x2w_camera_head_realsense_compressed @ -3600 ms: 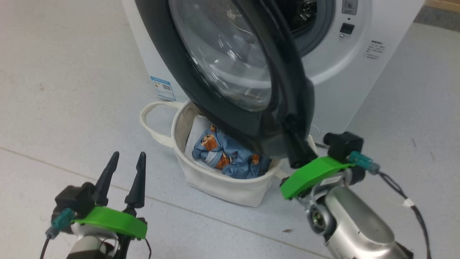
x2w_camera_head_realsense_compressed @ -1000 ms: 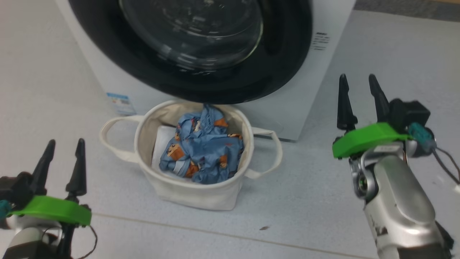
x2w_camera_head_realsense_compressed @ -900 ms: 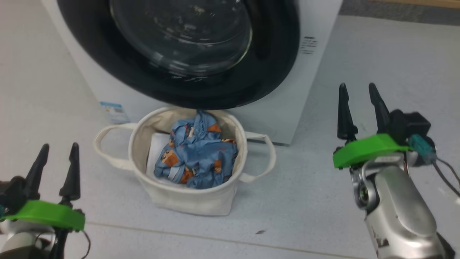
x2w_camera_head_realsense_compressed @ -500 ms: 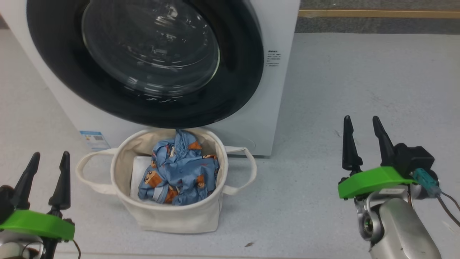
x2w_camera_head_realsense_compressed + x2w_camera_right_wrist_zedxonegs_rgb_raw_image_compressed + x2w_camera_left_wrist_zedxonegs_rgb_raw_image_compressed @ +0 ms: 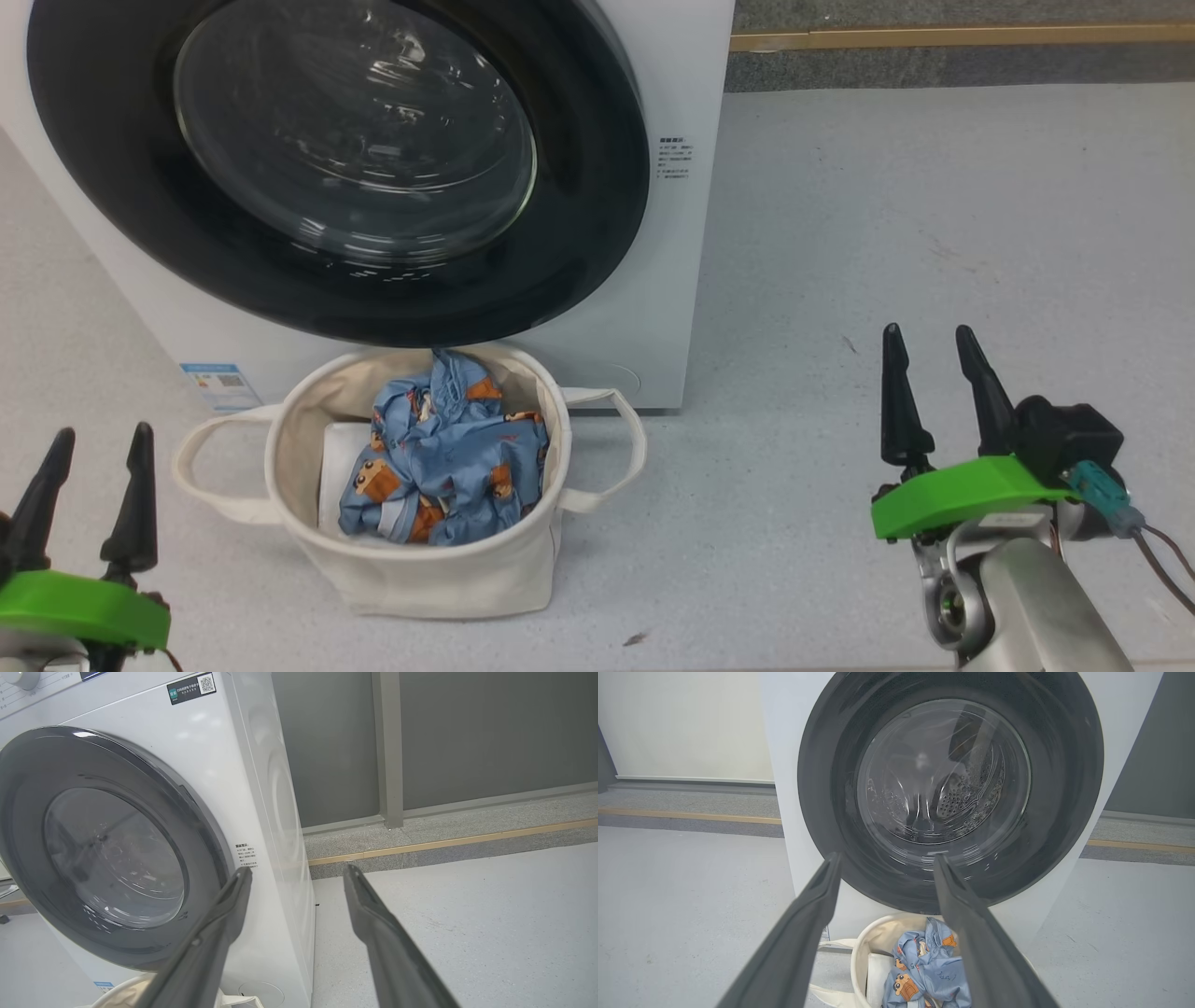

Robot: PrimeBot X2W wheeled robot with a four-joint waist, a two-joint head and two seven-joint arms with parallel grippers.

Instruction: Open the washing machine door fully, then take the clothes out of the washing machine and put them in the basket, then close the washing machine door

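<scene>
Head view: washing machine door (image 5: pixel 355 159) shut flush on the washing machine (image 5: pixel 681 280), bear-print clothes (image 5: pixel 448 457) heaped in the basket (image 5: pixel 439 579) just in front, so the job looks done. Released and empty, the left end effector (image 5: pixel 101 434) and right end effector (image 5: pixel 926 336) hang over pale grey floor (image 5: pixel 887 205); grey wall (image 5: pixel 467 732) beyond.

Washing machine (image 5: pixel 683 280): top cut off; printed label (image 5: pixel 674 159) too small to read. White sheet (image 5: pixel 332 464): mostly under clothes (image 5: pixel 448 467).
</scene>
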